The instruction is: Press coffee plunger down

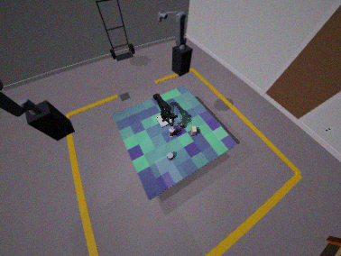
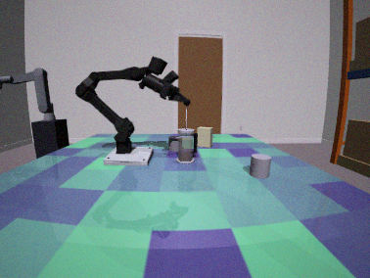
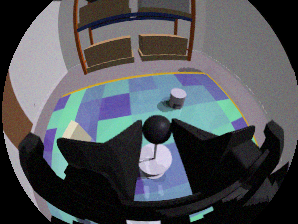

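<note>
- The counter (image 2: pixel 196 206) is a checkered surface of green, blue and purple squares — it spreads out below the pincer on every side, and the arm's white base plate (image 2: pixel 128 157) sits on it behind and below the pincer.
- The arm (image 2: pixel 105 105) rises from that plate, bends at the elbow and reaches forward and slightly down, ending at the pincer.
- The coffee press (image 2: pixel 185 145) stands upright on the counter directly beneath the pincer; in the wrist view its pale round lid (image 3: pixel 154 160) shows just below the knob.
- A cream box (image 2: pixel 205 136) stands on the counter below the pincer, just beside the press on its far side.
- A grey cylinder (image 2: pixel 260 164) stands on the counter well apart from the press, ahead of the pincer in the wrist view (image 3: pixel 176 98).
- The pincer (image 3: pixel 158 129) is clamped on the plunger's black round knob (image 3: pixel 158 128) — its 2 dark fingers meet the knob from either side.
- The thin plunger rod (image 2: pixel 186 117) runs straight down from the pincer to the lid and stands tall above the press, so the plunger is not yet pushed down.
</note>
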`<state>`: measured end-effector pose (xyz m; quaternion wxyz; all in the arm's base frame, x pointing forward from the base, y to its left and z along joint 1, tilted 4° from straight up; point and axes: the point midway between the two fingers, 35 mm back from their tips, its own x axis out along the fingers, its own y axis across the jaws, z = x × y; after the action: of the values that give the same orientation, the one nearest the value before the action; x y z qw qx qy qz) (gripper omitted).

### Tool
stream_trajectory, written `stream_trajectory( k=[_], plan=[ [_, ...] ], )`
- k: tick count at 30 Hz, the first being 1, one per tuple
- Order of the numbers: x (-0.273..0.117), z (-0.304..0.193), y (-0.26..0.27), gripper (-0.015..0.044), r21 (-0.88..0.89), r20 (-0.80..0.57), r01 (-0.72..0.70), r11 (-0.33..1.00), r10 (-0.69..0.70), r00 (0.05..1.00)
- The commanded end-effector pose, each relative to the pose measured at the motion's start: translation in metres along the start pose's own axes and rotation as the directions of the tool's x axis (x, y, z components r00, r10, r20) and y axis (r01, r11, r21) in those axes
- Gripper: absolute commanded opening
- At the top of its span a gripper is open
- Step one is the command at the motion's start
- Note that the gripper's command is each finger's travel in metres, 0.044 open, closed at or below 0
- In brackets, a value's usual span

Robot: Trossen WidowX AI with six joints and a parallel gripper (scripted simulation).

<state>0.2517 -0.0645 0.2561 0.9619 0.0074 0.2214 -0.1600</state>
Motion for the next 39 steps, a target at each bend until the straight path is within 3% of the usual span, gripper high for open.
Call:
stream_trajectory(
  k=[1,39],
  plan=[
    [0.008,-0.014,0.001,0.0118,-0.006,-0.024,-0.002,1.0,0.002,1.0],
    [0.043,-0.066,0.0,0.0118,-0.007,-0.023,-0.002,1.0,0.002,1.0]
  ],
)
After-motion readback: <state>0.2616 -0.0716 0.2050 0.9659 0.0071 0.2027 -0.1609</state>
